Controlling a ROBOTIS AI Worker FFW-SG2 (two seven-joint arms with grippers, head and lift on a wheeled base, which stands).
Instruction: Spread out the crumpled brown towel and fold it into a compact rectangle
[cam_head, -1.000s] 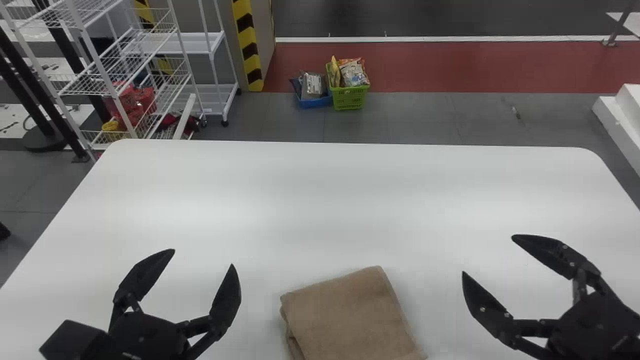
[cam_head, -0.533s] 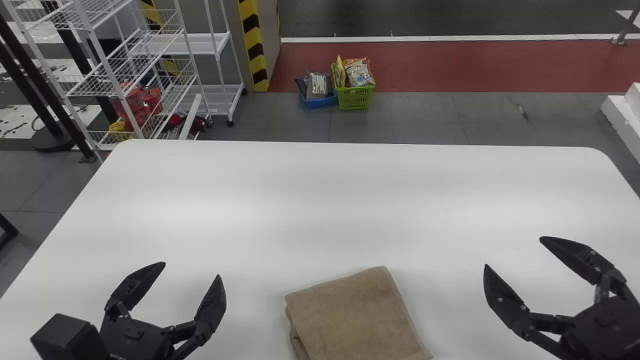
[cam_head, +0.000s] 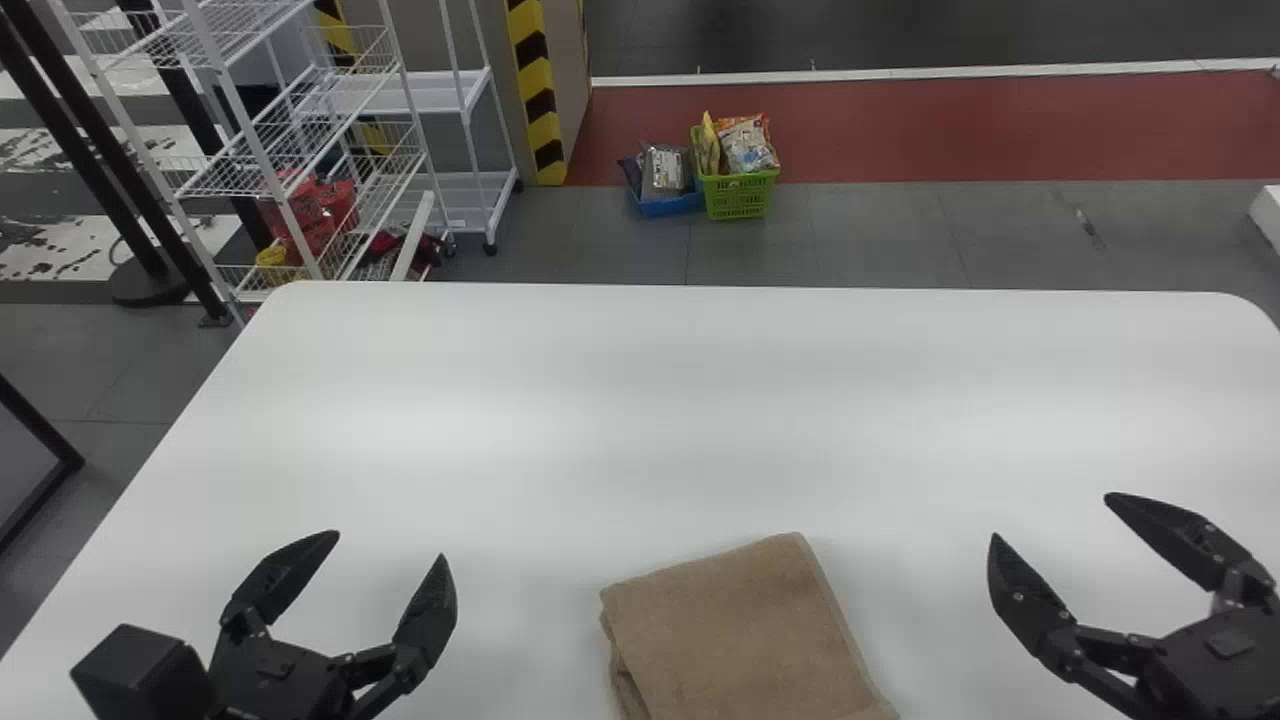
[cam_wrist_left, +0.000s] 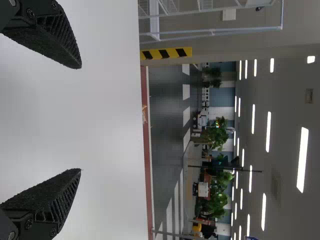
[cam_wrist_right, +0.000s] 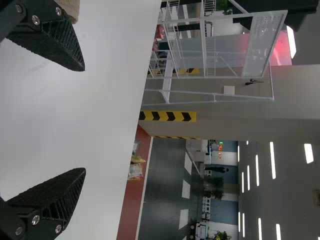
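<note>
The brown towel (cam_head: 740, 630) lies folded into a thick, roughly rectangular pad at the table's near edge, its left side showing stacked layers. To its left my left gripper (cam_head: 390, 545) stands open and apart from it. On the other side my right gripper (cam_head: 1050, 515) is open too, well clear of the cloth. In the left wrist view my left gripper (cam_wrist_left: 81, 118) has bare table between its fingers. In the right wrist view my right gripper (cam_wrist_right: 85, 119) holds nothing, and a bit of the towel (cam_wrist_right: 72, 9) shows behind one finger.
The white table (cam_head: 700, 400) extends far beyond the towel. On the floor past it stand a green basket (cam_head: 738, 195) and a blue one (cam_head: 668, 205) with packets. White wire shelves (cam_head: 300, 150) rise behind the table's left far corner.
Both grippers have moved outward from the towel, the right one farther right, the left one slightly down. The whole head view has shifted, so towel and table appear farther right.
</note>
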